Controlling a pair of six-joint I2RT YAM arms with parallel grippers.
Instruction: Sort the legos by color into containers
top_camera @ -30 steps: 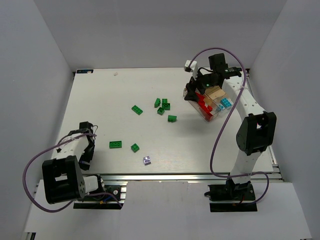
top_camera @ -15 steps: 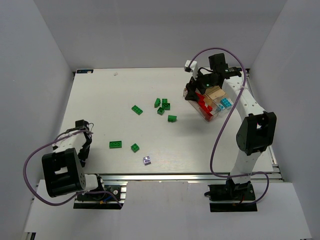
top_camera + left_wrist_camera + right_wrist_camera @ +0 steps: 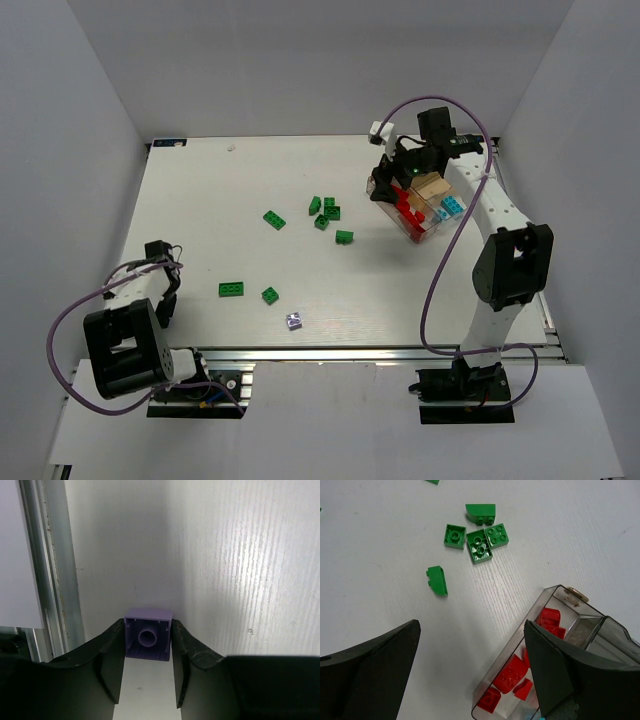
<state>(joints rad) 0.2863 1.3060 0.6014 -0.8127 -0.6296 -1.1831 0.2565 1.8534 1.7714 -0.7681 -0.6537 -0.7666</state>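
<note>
Because the left gripper (image 3: 148, 628) pinches the pale purple brick (image 3: 148, 640) only at its fingertips, near the rail (image 3: 47, 580) at 8 o'clock on the table (image 3: 200, 200), the brick may twist or pop free on the long carry to the tray (image 3: 425, 212) at 2 o'clock, where the right gripper (image 3: 395, 172) hangs spread wide.

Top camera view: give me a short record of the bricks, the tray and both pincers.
tray: far right of the table, red and blue bricks inside
green bricks: several loose on the table, mostly left of the tray
purple brick: alone near the front edge
left pincer: low by its base, purple brick framed between its fingers, grip unclear
right pincer: open, over the tray's left end
</note>
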